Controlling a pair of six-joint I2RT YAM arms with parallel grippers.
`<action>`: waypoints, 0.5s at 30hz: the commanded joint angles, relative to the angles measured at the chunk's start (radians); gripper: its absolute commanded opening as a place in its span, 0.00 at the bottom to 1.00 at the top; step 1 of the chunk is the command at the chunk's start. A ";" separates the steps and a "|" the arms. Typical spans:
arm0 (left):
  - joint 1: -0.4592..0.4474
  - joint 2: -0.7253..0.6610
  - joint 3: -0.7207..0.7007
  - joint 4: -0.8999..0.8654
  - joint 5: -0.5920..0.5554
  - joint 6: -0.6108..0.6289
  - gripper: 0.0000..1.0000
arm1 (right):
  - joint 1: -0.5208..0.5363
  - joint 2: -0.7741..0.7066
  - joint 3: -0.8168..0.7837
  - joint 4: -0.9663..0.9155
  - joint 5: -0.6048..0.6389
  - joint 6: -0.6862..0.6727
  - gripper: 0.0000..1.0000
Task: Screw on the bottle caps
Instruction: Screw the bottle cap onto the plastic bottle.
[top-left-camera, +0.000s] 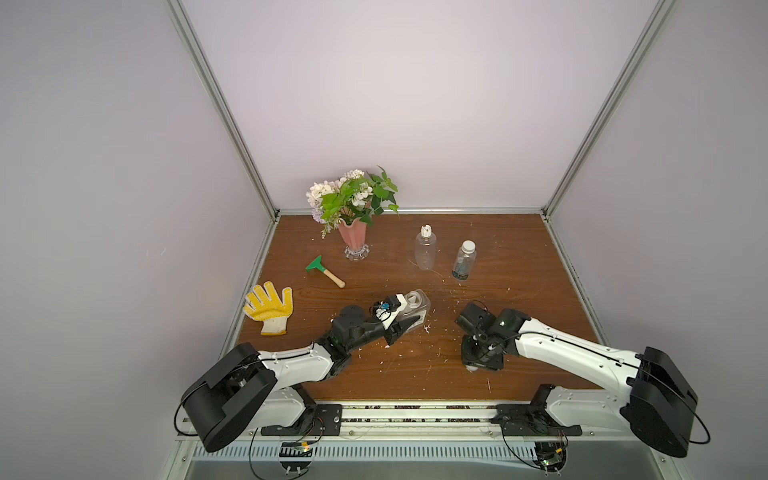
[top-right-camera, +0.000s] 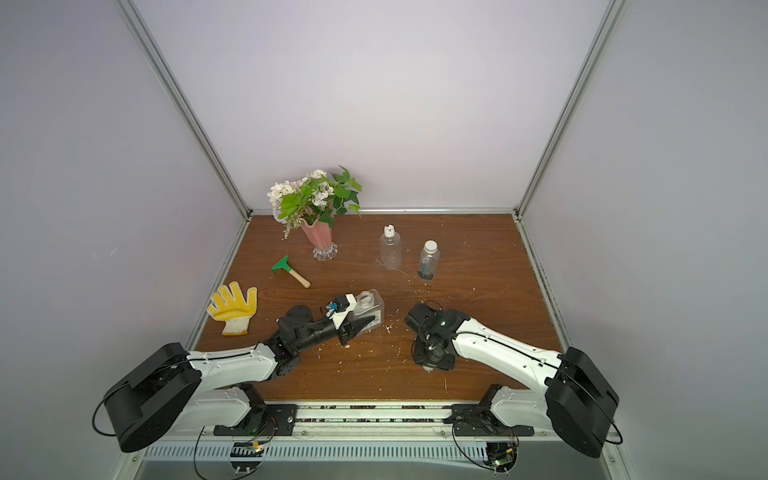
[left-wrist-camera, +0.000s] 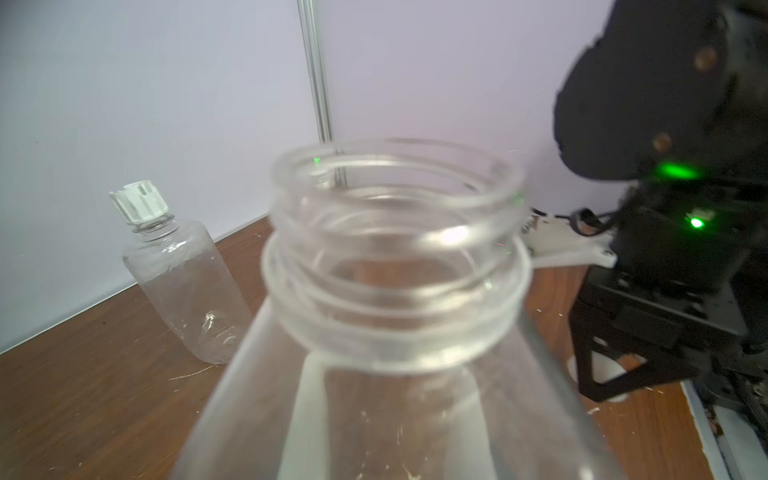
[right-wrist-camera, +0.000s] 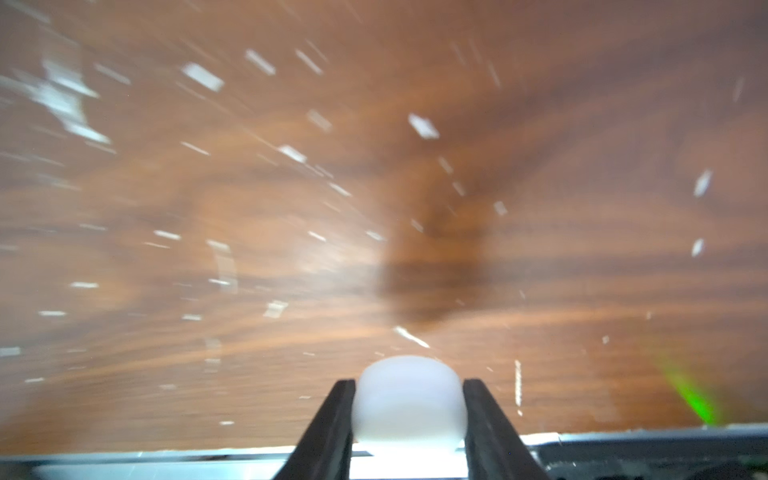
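Observation:
My left gripper (top-left-camera: 409, 318) is shut on the square clear bottle (top-left-camera: 417, 308), which leans over the table with its threaded neck (left-wrist-camera: 395, 249) open and uncapped. Its fingers are hidden behind the bottle in the left wrist view. My right gripper (right-wrist-camera: 409, 409) points down at the table to the right of it, shut on a plain white bottle cap (right-wrist-camera: 409, 399) that just peeks out below it in both top views (top-left-camera: 473, 368) (top-right-camera: 428, 368). Further back stand a rounded bottle (top-left-camera: 425, 251) with a ribbed cap (top-left-camera: 425, 230) and a slim bottle (top-left-camera: 464, 264) with a white cap (top-left-camera: 468, 246).
A pink vase of flowers (top-left-camera: 353, 237) stands at the back left. A green hand tool (top-left-camera: 324, 270) and a yellow glove (top-left-camera: 270, 307) lie on the left. White flecks litter the wooden table (top-left-camera: 519, 257). The table looks motion-blurred in the right wrist view.

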 joint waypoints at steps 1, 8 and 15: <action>0.010 0.022 0.023 0.069 0.074 0.006 0.40 | -0.035 0.044 0.174 -0.104 0.060 -0.248 0.41; -0.039 0.091 0.060 0.082 0.109 0.039 0.38 | -0.062 0.193 0.579 -0.324 0.081 -0.496 0.41; -0.087 0.227 0.083 0.163 0.086 0.036 0.36 | -0.067 0.219 0.735 -0.440 0.129 -0.564 0.41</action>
